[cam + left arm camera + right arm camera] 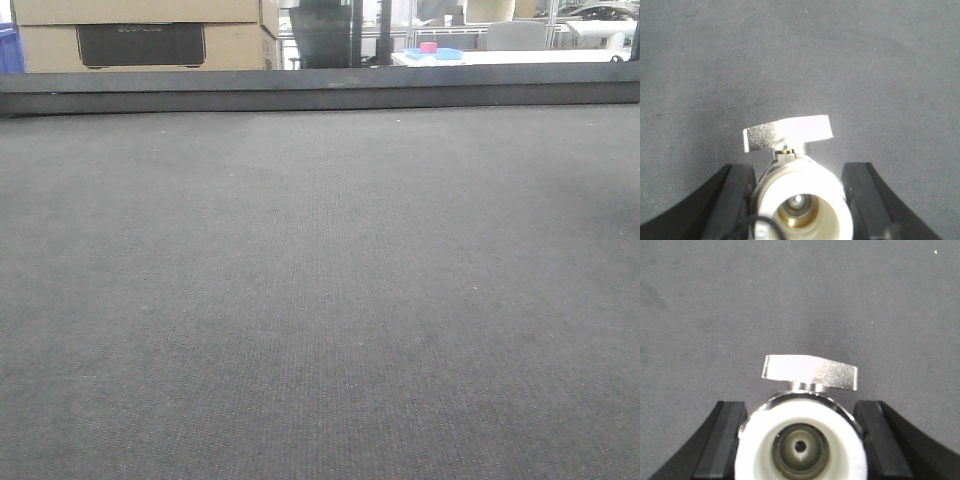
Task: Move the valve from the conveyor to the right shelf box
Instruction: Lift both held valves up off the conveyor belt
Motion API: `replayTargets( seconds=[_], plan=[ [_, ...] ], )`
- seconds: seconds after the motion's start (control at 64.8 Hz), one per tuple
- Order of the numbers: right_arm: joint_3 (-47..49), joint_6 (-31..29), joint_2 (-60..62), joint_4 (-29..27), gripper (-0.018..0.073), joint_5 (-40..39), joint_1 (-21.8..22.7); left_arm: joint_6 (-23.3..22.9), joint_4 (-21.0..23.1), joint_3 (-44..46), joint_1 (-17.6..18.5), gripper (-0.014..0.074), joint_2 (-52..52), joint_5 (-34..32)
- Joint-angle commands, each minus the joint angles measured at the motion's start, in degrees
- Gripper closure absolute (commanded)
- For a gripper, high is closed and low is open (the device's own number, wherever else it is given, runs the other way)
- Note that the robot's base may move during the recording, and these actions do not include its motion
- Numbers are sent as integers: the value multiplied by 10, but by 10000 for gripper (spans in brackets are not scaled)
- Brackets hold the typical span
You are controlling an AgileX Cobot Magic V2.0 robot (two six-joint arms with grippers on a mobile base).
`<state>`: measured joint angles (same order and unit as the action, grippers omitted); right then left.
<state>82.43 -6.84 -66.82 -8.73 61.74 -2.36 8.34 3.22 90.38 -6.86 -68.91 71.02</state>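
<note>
Neither arm shows in the front view. It takes in only the conveyor [320,300], its black rail [320,88] at the far edge, and a strip of background cut off by the top of the frame: cardboard boxes [140,40] and a blue tray [433,54] carrying a small pink object [428,47] too small to name.

Both wrist views cut off the tool bodies and the near end of each valve, so only the dark fingers show.

The left tool [799,167] is closed onto the left valve [800,182]. Its fingers [735,200] lie against both sides of the white body. The open bore faces the camera, and the silver handle [787,132] stands just beyond the fingertips, tilted slightly. A thin black cable crosses the valve's lower left edge.

The right tool [800,403] likewise grips the right valve [801,416]. That valve sits centred between the fingers [722,440], with its lever [810,372] lying crosswise just past the tips.

Only grey belt lies beyond each tool. Whether the valves rest on the belt or hang above it cannot be told.
</note>
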Motion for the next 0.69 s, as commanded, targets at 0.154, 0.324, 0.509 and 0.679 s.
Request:
replayTargets(
  seconds=[0.154, 0.324, 0.509, 0.679],
  plan=[
    [10, -3, 7, -1, 713, -35, -1, -3, 2, 6, 3, 708, 6, -21],
    [10, -3, 7, -1, 713, -35, -1, -3, 2, 6, 3, 708, 6, -21],
    [10, -3, 7, -1, 713, -35, -1, -3, 2, 6, 3, 708, 6, -21],
    [10, -3, 7, -1, 713, -35, -1, -3, 2, 6, 3, 708, 6, -21]
  ],
)
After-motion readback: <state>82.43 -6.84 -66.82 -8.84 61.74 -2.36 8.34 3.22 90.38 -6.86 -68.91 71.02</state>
